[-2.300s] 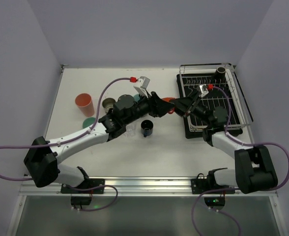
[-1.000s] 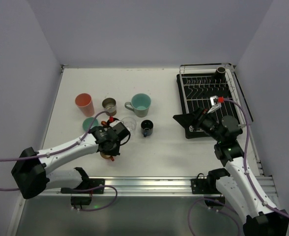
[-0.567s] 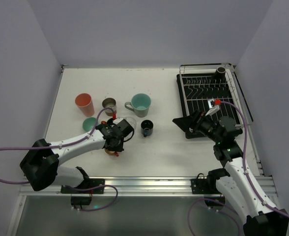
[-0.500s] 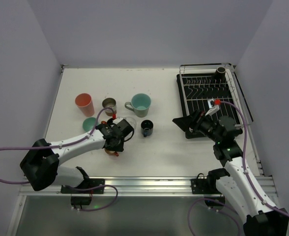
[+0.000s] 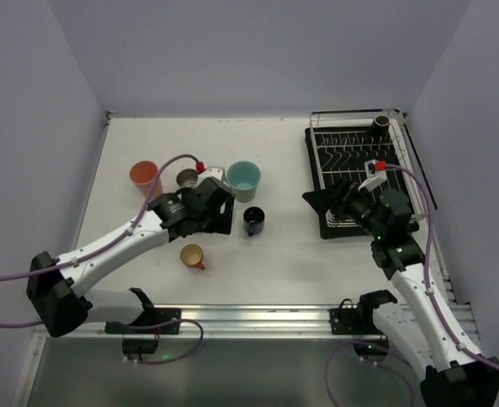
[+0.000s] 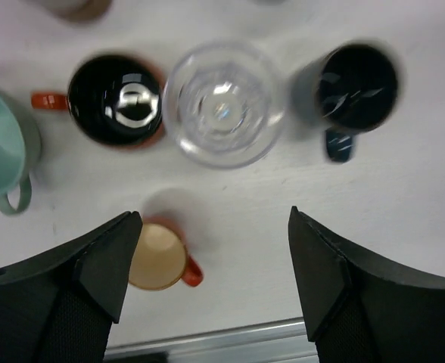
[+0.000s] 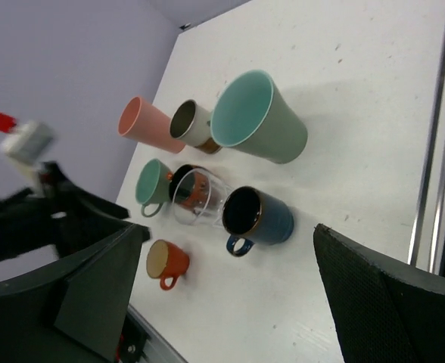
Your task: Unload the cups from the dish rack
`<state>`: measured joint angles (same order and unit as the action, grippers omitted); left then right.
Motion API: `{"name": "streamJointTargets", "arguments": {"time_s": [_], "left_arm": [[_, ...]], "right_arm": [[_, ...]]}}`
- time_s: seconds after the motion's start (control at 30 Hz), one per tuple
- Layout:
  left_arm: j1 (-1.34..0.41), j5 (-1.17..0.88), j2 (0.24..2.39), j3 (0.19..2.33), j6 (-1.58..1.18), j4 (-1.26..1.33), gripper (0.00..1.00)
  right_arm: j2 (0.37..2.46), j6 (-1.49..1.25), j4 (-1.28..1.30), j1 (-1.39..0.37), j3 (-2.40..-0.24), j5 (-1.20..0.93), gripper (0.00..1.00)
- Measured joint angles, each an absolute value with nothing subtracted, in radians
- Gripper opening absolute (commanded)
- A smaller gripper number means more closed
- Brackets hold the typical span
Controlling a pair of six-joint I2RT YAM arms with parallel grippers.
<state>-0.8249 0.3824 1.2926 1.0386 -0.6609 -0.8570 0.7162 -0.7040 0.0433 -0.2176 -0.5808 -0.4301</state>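
One orange cup (image 5: 192, 255) just freed onto table (image 5: 275, 263); left gripper (image 6: 213, 227) has lifted off, jaws wide, empty; right gripper (image 7: 230, 231) likewise spread, empty. Inside rack (image 5: 402, 161), one dark cup (image 5: 383, 123) to go.

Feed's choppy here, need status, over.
Left gripper, right gripper open, empty. Orange cup on table. One dark cup remains in dish rack, far corner. Nothing blocking it.
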Motion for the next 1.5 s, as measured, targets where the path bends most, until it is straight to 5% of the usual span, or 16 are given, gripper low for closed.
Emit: {"name": "streamJointTargets", "arguments": {"time_s": [0.23,0.53,1.2,1.5], "left_arm": [[-0.825,0.371,0.995,1.194,-0.491,-0.672,0.92],[-0.825,0.371,0.624,0.966,-0.308,-0.407,1.0],[-0.782,0.337,0.636,0.792,-0.234,-0.307,1.0],[-0.765,0.333,0.651,0.792,-0.224,-0.3,1.0]], "right_arm": [[0.869,-0.653,0.077,-0.215,-0.727,-0.224,0.89],[1.375,-0.546,0.112,-0.036,-1.091,0.011,0.82],[2.228,-0.241,0.421,0.107,-2.06,0.337,0.84],[2.338,-0.184,0.501,0.105,-2.214,0.352,0.79]]}}
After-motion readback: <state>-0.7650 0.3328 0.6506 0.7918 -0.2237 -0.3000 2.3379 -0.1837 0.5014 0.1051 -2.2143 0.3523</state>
